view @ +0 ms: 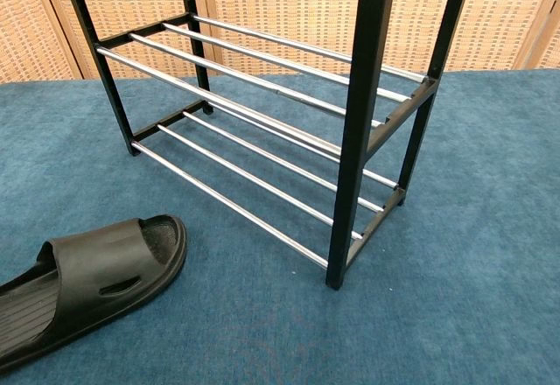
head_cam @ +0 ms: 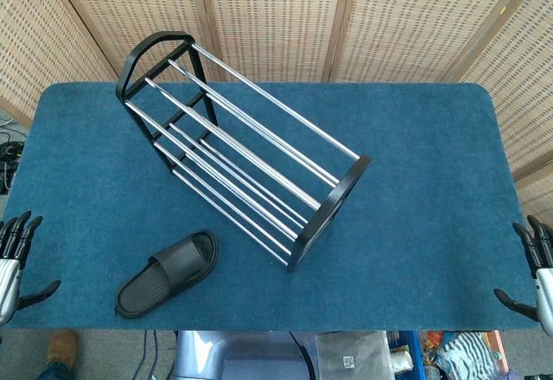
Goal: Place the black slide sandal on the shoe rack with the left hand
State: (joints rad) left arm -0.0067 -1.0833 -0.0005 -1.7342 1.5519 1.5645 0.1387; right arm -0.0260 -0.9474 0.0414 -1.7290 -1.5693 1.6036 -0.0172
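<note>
The black slide sandal (head_cam: pixel 168 272) lies flat on the blue cloth near the table's front left, toe pointing toward the rack; the chest view shows the sandal (view: pixel 83 284) at the lower left. The shoe rack (head_cam: pixel 246 151), black end frames with chrome rails, stands diagonally across the middle, and its tiers (view: pixel 262 140) hold nothing. My left hand (head_cam: pixel 15 259) hangs off the table's left front edge, fingers spread, holding nothing, well left of the sandal. My right hand (head_cam: pixel 534 272) sits at the right front edge, fingers apart and empty. Neither hand shows in the chest view.
The blue-covered table (head_cam: pixel 432 181) is backed by woven bamboo panels (head_cam: pixel 276 17). Below the front edge lie floor clutter and a brown shoe (head_cam: pixel 60 347).
</note>
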